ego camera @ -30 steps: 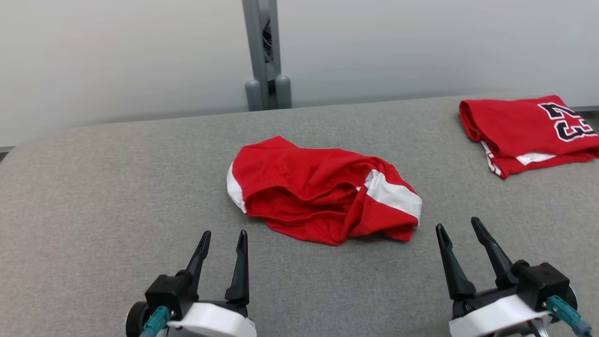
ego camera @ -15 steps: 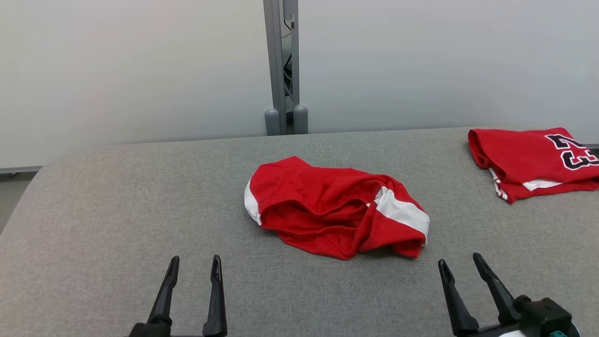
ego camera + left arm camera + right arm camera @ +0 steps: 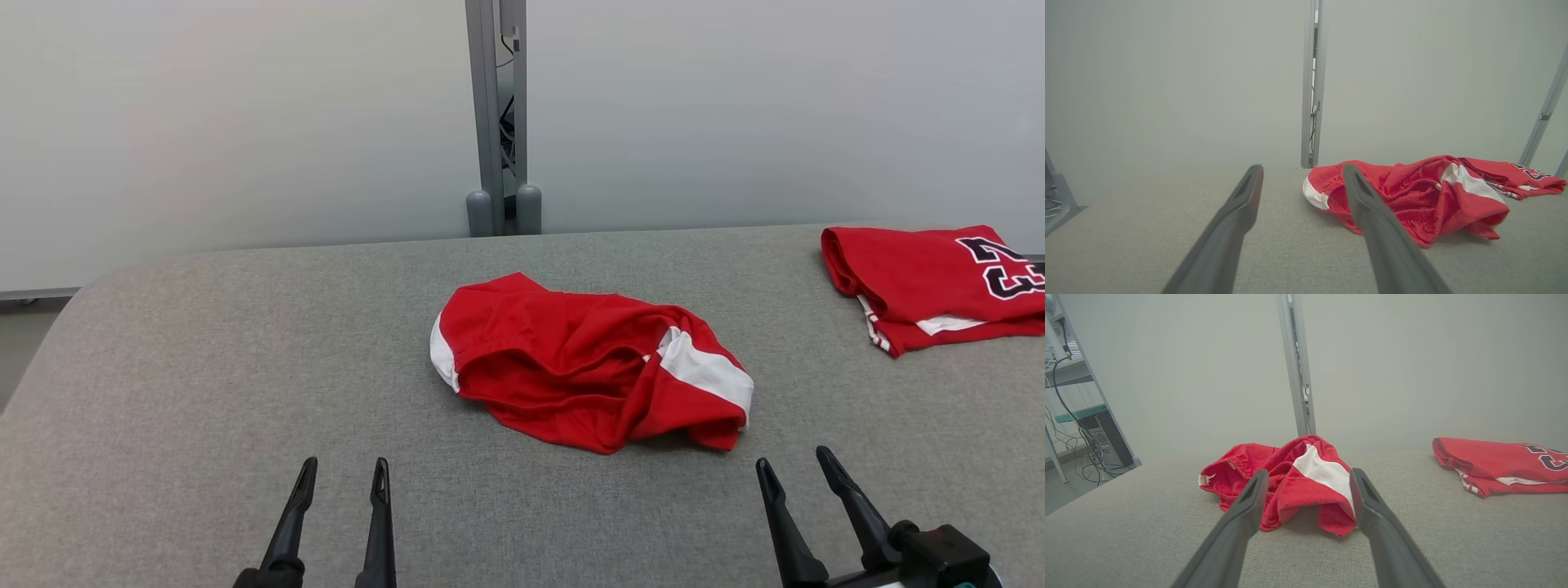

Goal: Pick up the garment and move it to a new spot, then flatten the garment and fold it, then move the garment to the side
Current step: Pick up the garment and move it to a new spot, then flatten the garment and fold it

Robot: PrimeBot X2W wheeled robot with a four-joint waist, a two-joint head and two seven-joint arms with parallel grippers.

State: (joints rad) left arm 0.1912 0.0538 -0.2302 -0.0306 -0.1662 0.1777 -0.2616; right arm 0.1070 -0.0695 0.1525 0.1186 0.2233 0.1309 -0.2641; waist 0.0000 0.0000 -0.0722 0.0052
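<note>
View shifted upward; garment (image 3: 588, 363) unmoved at 12 o'clock. Left gripper (image 3: 345, 464) and right gripper (image 3: 792, 457) stay wide, empty; pickup pending.

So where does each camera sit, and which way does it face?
Head view: from the head, forward and down at the crumpled garment on the table; left gripper, right gripper open.
Left wrist view: along its fingers toward the garment.
Right wrist view: along its fingers toward the garment.
All share the garment and folded jersey.
</note>
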